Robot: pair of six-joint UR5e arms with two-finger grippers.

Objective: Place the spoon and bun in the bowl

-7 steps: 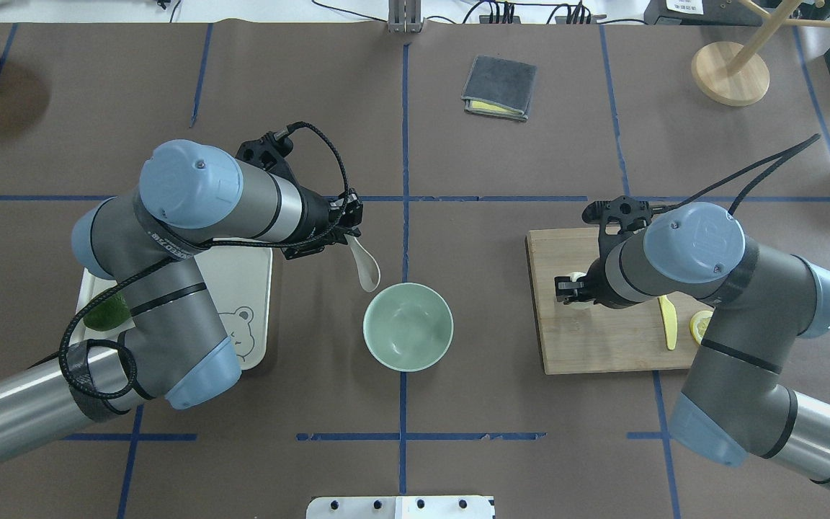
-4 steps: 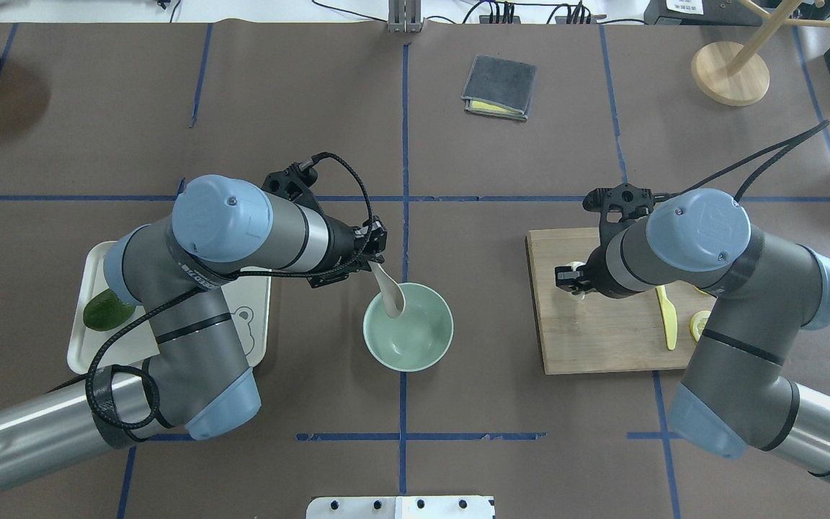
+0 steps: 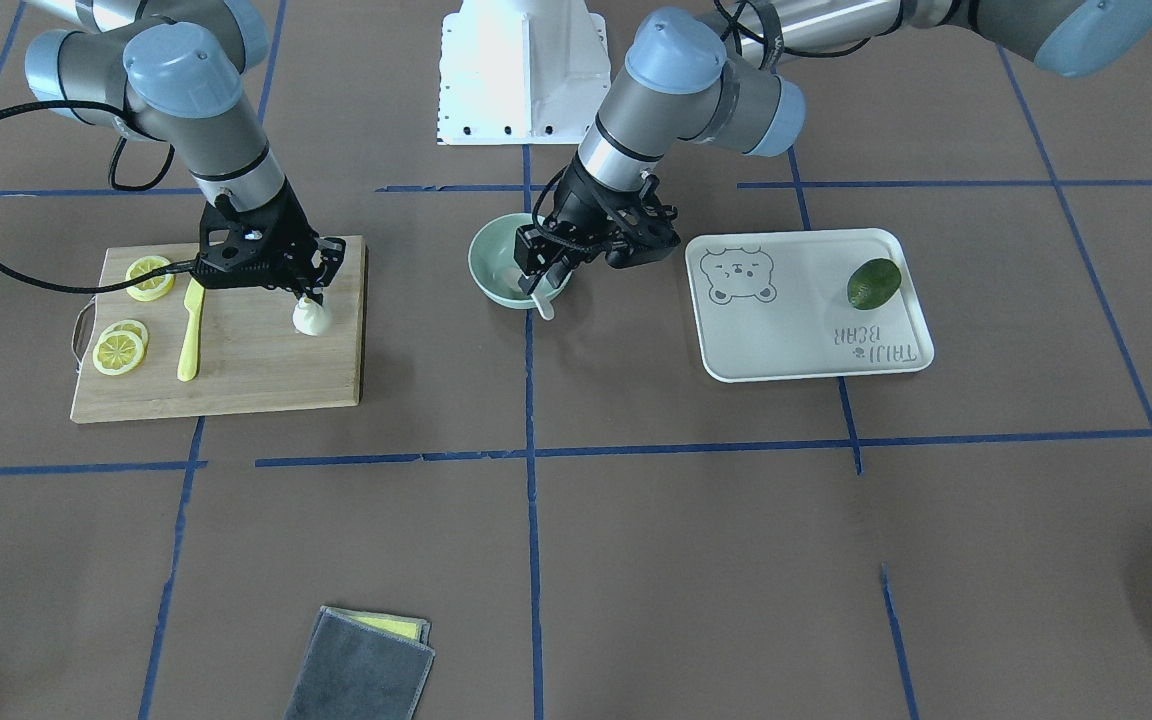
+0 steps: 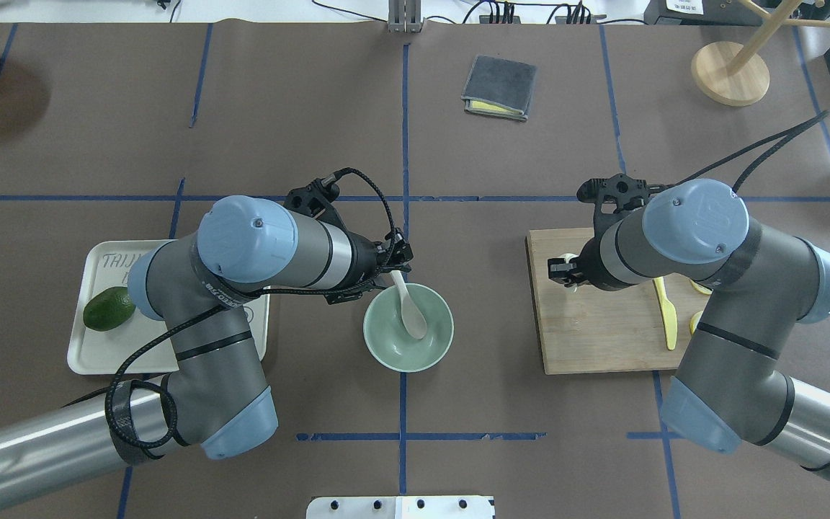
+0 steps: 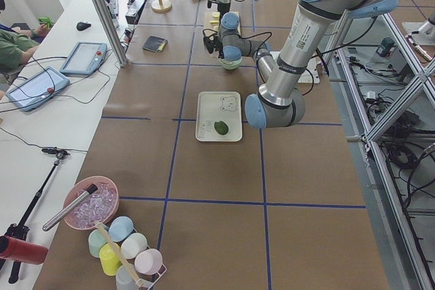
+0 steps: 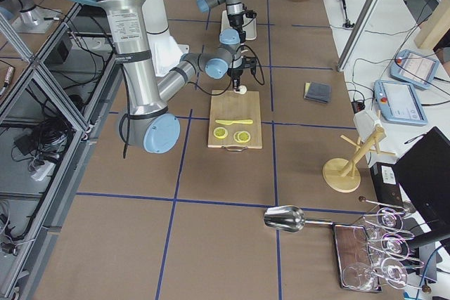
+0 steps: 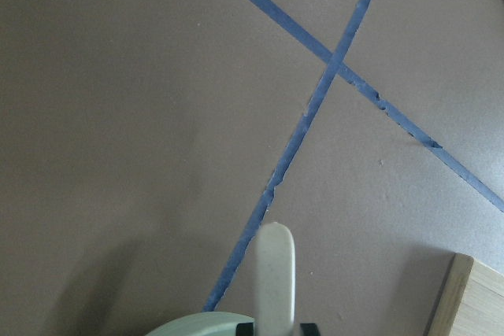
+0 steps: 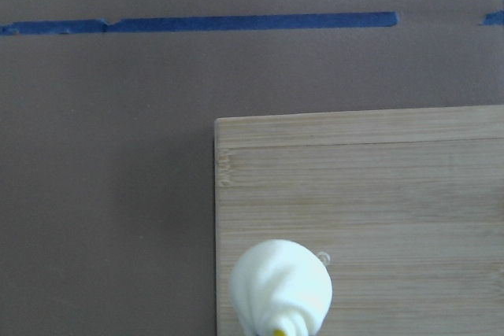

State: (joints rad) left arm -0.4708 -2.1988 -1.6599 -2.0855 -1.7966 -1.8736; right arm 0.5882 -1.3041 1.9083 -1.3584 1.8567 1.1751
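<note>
Spoon [image 4: 410,310], handle let go between the opening left jaws, has swung from beside the bowl [image 4: 386,357] into it; right jaws grip the bun [image 3: 311,318] at the cutting board [image 3: 256,370].

Mint-green bowl [image 4: 379,353], off-white spoon [image 4: 414,324]

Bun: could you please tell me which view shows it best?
The right wrist view: the bun sits close, pleats clear, against the board. Front-facing shows it small; overhead, the right gripper mostly hides it; exterior right, a speck.
</note>
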